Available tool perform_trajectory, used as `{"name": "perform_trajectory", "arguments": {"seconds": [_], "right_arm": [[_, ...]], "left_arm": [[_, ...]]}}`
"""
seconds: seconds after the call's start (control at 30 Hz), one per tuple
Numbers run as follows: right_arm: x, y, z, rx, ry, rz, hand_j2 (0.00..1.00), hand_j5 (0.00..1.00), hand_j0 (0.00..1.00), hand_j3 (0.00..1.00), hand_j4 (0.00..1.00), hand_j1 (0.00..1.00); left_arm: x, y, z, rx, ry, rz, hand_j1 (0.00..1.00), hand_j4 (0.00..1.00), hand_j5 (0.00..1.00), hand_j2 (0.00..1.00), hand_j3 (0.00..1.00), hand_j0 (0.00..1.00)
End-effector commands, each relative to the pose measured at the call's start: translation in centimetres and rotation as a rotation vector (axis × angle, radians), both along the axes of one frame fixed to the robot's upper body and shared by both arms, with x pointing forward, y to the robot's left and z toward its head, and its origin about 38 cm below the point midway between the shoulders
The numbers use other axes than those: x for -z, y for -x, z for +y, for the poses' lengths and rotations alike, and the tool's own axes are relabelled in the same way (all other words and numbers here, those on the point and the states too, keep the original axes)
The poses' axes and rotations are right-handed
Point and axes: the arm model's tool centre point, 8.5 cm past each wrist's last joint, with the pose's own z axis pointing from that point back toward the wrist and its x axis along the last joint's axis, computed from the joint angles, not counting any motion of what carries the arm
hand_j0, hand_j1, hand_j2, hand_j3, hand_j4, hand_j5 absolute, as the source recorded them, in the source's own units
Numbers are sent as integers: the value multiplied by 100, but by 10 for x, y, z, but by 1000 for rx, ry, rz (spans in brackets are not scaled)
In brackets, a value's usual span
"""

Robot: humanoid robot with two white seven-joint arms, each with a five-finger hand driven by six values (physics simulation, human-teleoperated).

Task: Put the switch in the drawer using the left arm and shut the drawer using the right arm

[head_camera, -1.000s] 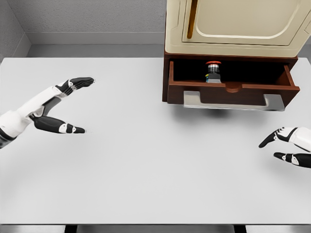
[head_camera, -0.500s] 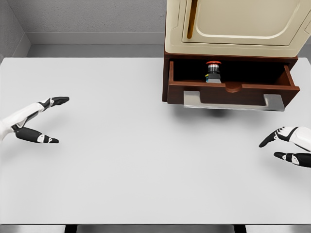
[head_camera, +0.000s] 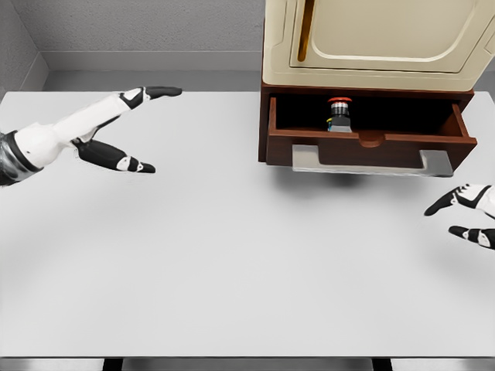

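Observation:
The switch (head_camera: 339, 114), a small grey body with a red button on top, stands upright inside the pulled-out brown drawer (head_camera: 363, 147) below the cream cabinet. A grey handle (head_camera: 371, 162) runs along the drawer front. My left hand (head_camera: 143, 127) hovers over the table's left part, fingers spread and holding nothing, well left of the drawer. At the right edge my right hand (head_camera: 468, 216) is partly cut off by the frame, fingers relaxed and empty, below and right of the drawer front.
The cream cabinet (head_camera: 371, 42) with a brown base fills the upper right, at the back of the white table (head_camera: 232, 255). A grey wall runs behind the table.
My left hand first drew back to the left edge, then swung up and right over the table. My right hand shifted slightly right and up. The switch and drawer stayed put.

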Motion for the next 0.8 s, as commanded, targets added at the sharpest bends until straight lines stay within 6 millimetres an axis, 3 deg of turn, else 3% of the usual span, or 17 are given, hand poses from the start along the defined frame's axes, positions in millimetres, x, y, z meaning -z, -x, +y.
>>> {"name": "perform_trajectory", "arguments": {"seconds": [0.0,0.07,0.33,0.53,0.63,0.73,0.77], "right_arm": [[-1,0,0,2,-7,-1,64,64,64,64,64,64],[0,0,1,-2,-7,6,64,64,64,64,64,64],[3,1,1,-2,-7,13,64,64,64,64,64,64],[4,1,1,-3,-9,16,64,64,64,64,64,64],[4,2,1,-3,-6,19,64,64,64,64,64,64],[4,2,1,-3,-8,19,64,64,64,64,64,64],[5,2,1,-3,-8,20,64,64,64,64,64,64]], "left_arm": [[-10,14,-41,121,8,-16,100,100,100,100,100,100],[-13,0,-72,114,-5,104,100,100,100,100,100,100],[-39,-29,-151,85,111,482,100,100,100,100,100,100],[-36,-33,-187,98,117,743,100,100,100,100,100,100],[-41,-47,-206,67,87,833,100,100,100,100,100,100],[-42,-54,-225,-20,-20,794,100,100,100,100,100,100],[-34,-58,-227,-54,-43,802,100,100,100,100,100,100]]}}
